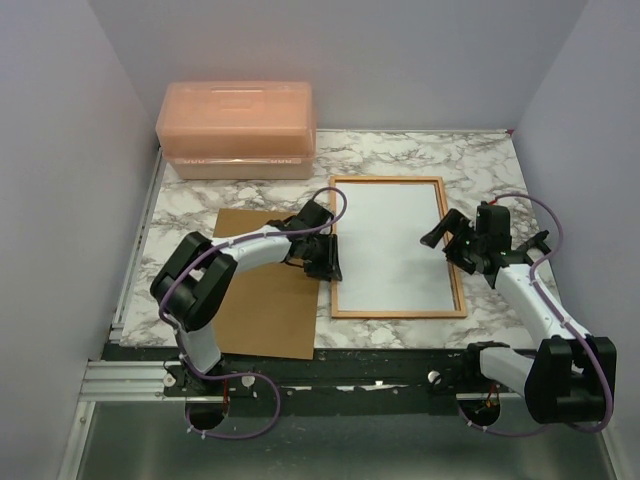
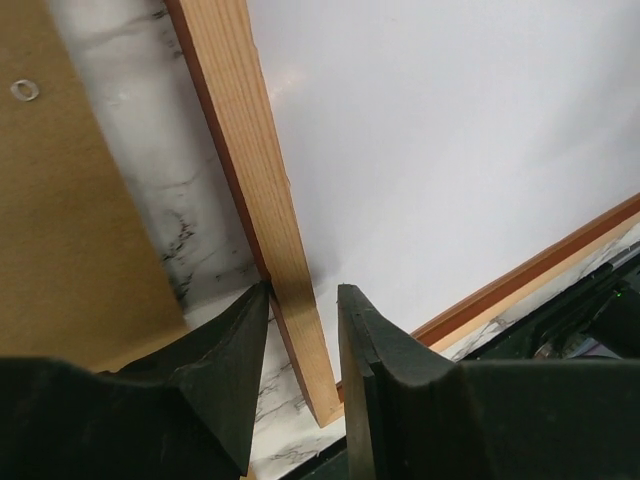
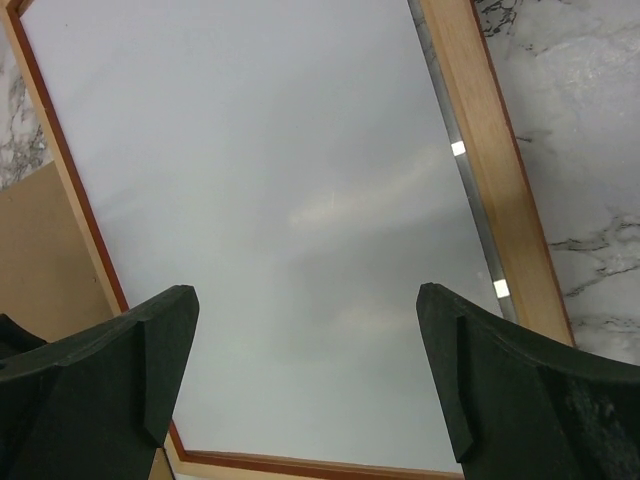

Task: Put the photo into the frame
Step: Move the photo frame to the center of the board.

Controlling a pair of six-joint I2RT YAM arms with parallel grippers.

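Photo [image 3: 300,180]: lies white side up inside frame [image 2: 262,190], directly under right gripper [image 3: 305,300], whose jaws spread wide, touching nothing. Left gripper [image 2: 302,295]: straddles frame's left rail by its near corner, jaws narrowly apart. Brown board [image 1: 262,300] just to its left. Pink box [image 1: 235,130] well beyond both.

We see the frame [image 2: 262,190] lying with pale bare wood, fine-grained and matt, on show, its edge lacquered red-orange. Inside it the photo [image 1: 395,245] shows a smooth, plain white paper back with a faint sheen. At left, the backing board [image 1: 265,310] looks like matt brown fibreboard. The table [image 1: 400,155] wears a marble-pattern finish; the far box [image 1: 237,130] is translucent orange plastic.
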